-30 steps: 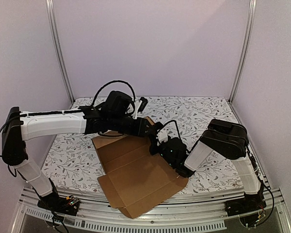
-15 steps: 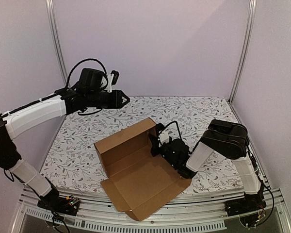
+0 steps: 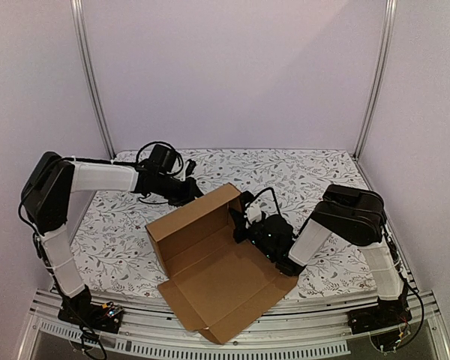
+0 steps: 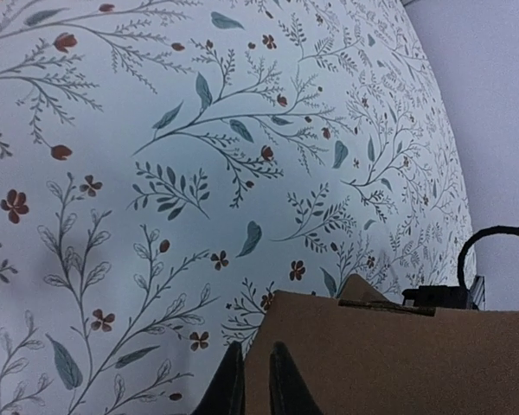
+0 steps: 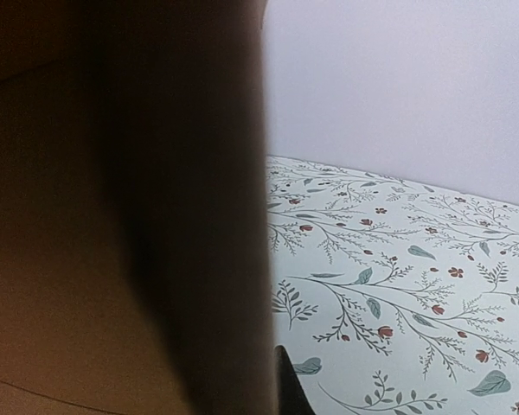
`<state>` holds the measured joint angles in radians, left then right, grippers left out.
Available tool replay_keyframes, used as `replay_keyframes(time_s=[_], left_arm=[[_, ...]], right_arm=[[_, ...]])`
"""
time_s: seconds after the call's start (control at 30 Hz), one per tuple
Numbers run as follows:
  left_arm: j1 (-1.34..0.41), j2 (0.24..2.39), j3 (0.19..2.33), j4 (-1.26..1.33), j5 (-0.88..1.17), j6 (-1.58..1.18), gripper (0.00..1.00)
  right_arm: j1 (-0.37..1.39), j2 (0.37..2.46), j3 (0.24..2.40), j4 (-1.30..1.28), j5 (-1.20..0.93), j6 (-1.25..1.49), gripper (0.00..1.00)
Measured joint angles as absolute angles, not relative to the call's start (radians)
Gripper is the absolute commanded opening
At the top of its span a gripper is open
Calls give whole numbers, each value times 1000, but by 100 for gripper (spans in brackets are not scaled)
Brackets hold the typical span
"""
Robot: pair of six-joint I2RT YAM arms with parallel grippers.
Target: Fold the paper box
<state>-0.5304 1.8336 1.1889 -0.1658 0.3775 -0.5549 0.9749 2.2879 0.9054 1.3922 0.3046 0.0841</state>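
Observation:
The paper box [image 3: 217,277] is brown cardboard lying half-formed at the table's front middle. Its back wall [image 3: 191,217] stands upright and its base and front flaps lie flat. My left gripper [image 3: 198,193] reaches in from the left, behind that wall's top edge. In the left wrist view the gripper [image 4: 255,380] has its fingers nearly together with the edge of the box [image 4: 398,354] running between them. My right gripper [image 3: 244,217] is shut on the box's right end flap. In the right wrist view the cardboard [image 5: 86,259] fills the left, pressed against one dark finger [image 5: 287,385].
A floral tablecloth [image 3: 307,180] covers the table, and lilac walls with metal corner posts [image 3: 90,82] close in three sides. The box's front flap [image 3: 217,334] overhangs the near edge above the metal rail [image 3: 300,346].
My left arm lifted off the box, swung up and left, then came down behind the back wall with its jaws narrowing. The back wall now shows upright. The right arm held still.

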Motion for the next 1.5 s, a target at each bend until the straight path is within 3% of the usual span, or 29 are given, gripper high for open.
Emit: replay_keyframes(time_s=[0.47, 1.13, 1.33, 1.5], left_arm=[[-598, 1927, 1181, 23, 606, -619, 9], [-602, 1986, 1205, 136, 658, -646, 7], [-602, 1986, 1205, 134, 645, -648, 13], [-601, 1974, 1205, 99, 613, -644, 20]], right_arm=[[975, 2288, 906, 1393, 304, 89, 0], [976, 2288, 905, 1396, 314, 90, 0], [976, 2288, 904, 1396, 314, 89, 0], [979, 2288, 904, 1396, 313, 81, 7]])
